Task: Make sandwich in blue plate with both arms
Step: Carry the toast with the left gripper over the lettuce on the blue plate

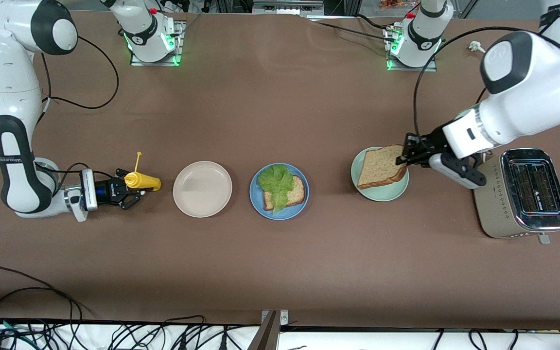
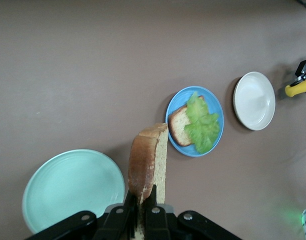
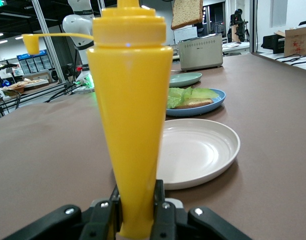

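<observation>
The blue plate (image 1: 280, 214) sits mid-table with one bread slice (image 1: 295, 192) on it and a ruffled lettuce leaf (image 1: 276, 182) on top. A second bread slice (image 1: 381, 167) hangs tilted over the pale green plate (image 1: 383, 195), and my left gripper (image 1: 405, 158) is shut on its edge. In the left wrist view this slice (image 2: 148, 160) stands edge-on between the fingers of the left gripper (image 2: 142, 200). There the blue plate (image 2: 213, 102) is a short way off. My right gripper (image 1: 131, 187) is shut on a yellow squeeze bottle (image 1: 145, 182), low by the table.
An empty beige plate (image 1: 202, 188) lies between the yellow bottle and the blue plate. A silver toaster (image 1: 523, 192) stands at the left arm's end of the table, next to the green plate. Cables run along the table edge nearest the front camera.
</observation>
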Controlling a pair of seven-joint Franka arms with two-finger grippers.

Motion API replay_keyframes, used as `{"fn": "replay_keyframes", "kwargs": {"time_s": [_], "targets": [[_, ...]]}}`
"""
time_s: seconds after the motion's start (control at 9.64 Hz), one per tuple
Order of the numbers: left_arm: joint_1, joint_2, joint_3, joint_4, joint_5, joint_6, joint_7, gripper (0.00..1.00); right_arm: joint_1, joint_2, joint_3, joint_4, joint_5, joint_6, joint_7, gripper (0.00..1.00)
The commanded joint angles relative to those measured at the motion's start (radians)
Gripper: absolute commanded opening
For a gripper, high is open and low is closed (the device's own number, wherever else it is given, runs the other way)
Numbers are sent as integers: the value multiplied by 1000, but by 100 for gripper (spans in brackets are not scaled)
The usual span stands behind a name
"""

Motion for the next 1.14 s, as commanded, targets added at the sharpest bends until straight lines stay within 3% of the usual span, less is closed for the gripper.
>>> {"fn": "replay_keyframes", "kwargs": {"time_s": [0.0, 0.41, 0.83, 1.04], "targets": [[7, 63, -99, -6, -32, 137, -99, 0, -17, 28, 17, 85, 5, 12, -21, 0], [7, 175, -238, -13, -20, 346, -231, 0, -17, 64, 17, 85, 5, 62, -95, 0], [-6, 317, -315, -12, -18, 559, -275, 0, -17, 73, 16, 85, -27, 105, -100, 0], [-8, 365, -332, 2, -18, 589, -276, 0, -17, 84, 16, 85, -26, 117, -112, 0]]}}
